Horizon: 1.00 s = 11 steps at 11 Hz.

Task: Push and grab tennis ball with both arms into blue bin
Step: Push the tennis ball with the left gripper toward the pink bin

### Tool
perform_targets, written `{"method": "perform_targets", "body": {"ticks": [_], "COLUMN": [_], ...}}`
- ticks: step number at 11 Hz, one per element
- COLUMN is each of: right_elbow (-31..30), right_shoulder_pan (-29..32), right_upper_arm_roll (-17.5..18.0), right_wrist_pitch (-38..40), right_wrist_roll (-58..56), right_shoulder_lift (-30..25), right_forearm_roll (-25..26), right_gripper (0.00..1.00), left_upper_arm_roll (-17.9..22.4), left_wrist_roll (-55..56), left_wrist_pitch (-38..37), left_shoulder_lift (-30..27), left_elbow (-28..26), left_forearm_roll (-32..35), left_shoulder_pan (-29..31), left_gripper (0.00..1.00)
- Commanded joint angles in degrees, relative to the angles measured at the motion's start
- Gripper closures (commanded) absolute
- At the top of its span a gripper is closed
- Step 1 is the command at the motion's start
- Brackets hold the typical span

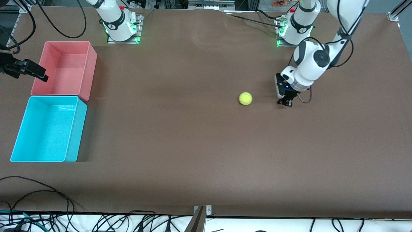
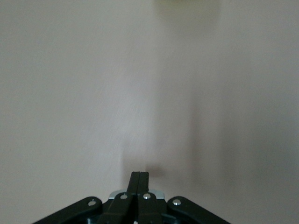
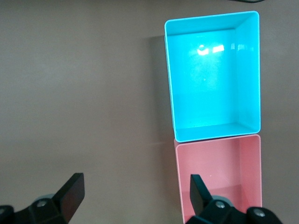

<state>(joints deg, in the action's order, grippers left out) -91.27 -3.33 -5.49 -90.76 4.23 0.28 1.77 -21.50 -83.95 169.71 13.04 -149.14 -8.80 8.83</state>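
The yellow-green tennis ball (image 1: 245, 98) lies on the brown table toward the left arm's end. My left gripper (image 1: 285, 102) stands low at the table just beside the ball, a short gap from it, on the side of the left arm's end. Its fingers (image 2: 140, 173) are pressed together, shut on nothing, and only a blurred edge of the ball (image 2: 187, 2) shows in the left wrist view. The blue bin (image 1: 45, 129) sits at the right arm's end. My right gripper (image 1: 38, 73) hangs open high up by the bins, with its fingertips wide apart (image 3: 135, 186) and the blue bin (image 3: 247, 70) below it.
A pink bin (image 1: 64, 67) touches the blue bin on the side farther from the front camera; it also shows under the right gripper (image 3: 217, 172). Both bins hold nothing. Cables (image 1: 48, 222) run along the table's front edge. Broad bare table lies between ball and bins.
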Motion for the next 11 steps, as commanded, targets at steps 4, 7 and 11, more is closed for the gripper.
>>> {"method": "perform_targets", "body": {"ticks": [4, 7, 11], "right_elbow": [1.2, 1.2, 3.0], "right_shoulder_pan": [-0.2, 0.0, -0.2], "right_upper_arm_roll": [0.3, 0.3, 0.2], "right_wrist_pitch": [0.1, -0.6, 1.8], "right_wrist_roll": [0.5, 0.5, -0.6], "right_shoulder_lift": [0.8, 0.8, 0.0], "right_forearm_roll": [0.4, 0.4, 0.6], "right_gripper": [0.0, 0.0, 0.0], "left_upper_arm_roll": [1.5, 1.8, 1.9], "left_wrist_roll": [-3.9, -2.2, -0.4], "left_wrist_pitch": [-14.3, -28.7, -33.2], "left_shoulder_lift": [-4.2, -4.0, -3.3], "left_elbow": [8.9, 22.4, 30.3], "left_forearm_roll": [9.9, 10.2, 8.8], "left_shoulder_pan": [19.5, 22.4, 23.3], "left_gripper": [1.0, 0.85, 0.0]}}
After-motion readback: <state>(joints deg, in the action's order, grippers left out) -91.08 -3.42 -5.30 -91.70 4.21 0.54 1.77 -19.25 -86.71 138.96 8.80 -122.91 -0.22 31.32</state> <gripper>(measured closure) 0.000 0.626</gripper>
